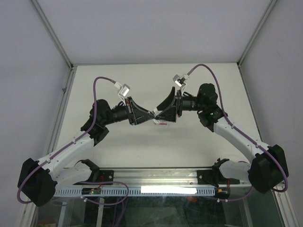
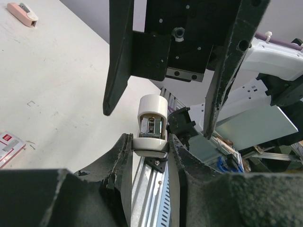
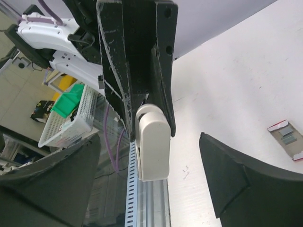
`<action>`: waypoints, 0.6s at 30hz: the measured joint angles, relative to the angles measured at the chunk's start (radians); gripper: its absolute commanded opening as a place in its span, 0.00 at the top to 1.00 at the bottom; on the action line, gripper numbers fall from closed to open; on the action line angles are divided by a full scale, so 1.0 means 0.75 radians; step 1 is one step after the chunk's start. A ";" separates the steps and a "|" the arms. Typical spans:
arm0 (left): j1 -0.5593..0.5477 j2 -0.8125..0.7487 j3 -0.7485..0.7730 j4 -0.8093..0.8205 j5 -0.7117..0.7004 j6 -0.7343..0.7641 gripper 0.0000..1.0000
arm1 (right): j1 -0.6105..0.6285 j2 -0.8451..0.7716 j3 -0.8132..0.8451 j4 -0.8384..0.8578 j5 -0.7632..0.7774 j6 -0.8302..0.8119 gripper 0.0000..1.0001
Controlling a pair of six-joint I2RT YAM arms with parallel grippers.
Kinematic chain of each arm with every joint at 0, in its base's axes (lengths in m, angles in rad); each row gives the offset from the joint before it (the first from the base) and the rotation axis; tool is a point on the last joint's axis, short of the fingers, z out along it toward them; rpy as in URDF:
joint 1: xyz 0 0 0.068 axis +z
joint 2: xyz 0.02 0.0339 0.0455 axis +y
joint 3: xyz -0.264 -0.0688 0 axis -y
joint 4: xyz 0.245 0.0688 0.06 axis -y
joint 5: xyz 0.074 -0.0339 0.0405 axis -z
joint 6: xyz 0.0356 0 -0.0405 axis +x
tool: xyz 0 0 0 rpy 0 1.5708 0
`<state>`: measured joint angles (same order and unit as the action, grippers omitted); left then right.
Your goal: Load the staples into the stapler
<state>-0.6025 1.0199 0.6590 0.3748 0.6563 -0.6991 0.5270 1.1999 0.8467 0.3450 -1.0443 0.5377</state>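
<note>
Over the middle of the table my left gripper [image 1: 150, 115] is shut on a small white stapler [image 2: 150, 142], its black fingers [image 2: 120, 156] pressing both sides. The stapler's open end with its metal channel [image 2: 151, 126] faces toward the left wrist camera. My right gripper [image 3: 149, 137] stands open around the stapler [image 3: 152, 142], its fingers [image 3: 222, 175] wide apart and not touching it. A small open red-and-white box [image 3: 286, 138] lies flat on the table to the right, with grey strips in it that look like staples.
A pink short bar [image 2: 22, 13] lies far off on the white table [image 2: 57, 85]. The red-and-white box [image 2: 7, 147] lies flat beside the arms. A slotted metal rail [image 3: 135, 198] runs along the near table edge, with a white basket [image 3: 66, 118] beyond it.
</note>
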 measured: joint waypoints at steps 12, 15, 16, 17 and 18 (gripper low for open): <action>0.000 0.007 -0.003 0.012 0.003 0.000 1.00 | 0.000 0.027 0.000 0.196 0.055 0.095 0.43; 0.000 0.008 -0.003 0.020 0.006 -0.001 1.00 | 0.000 0.045 0.000 0.212 0.054 0.114 0.46; 0.000 0.008 -0.003 0.021 0.006 -0.001 1.00 | 0.000 0.050 0.000 0.214 0.054 0.119 0.49; 0.000 0.008 -0.003 0.022 0.006 -0.001 1.00 | 0.000 0.053 0.000 0.214 0.054 0.120 0.52; 0.000 0.008 -0.003 0.022 0.006 -0.001 1.00 | 0.000 0.055 0.000 0.214 0.053 0.122 0.54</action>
<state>-0.6025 1.0256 0.6567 0.3912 0.6609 -0.6994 0.5270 1.2415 0.8467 0.5056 -1.0046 0.6292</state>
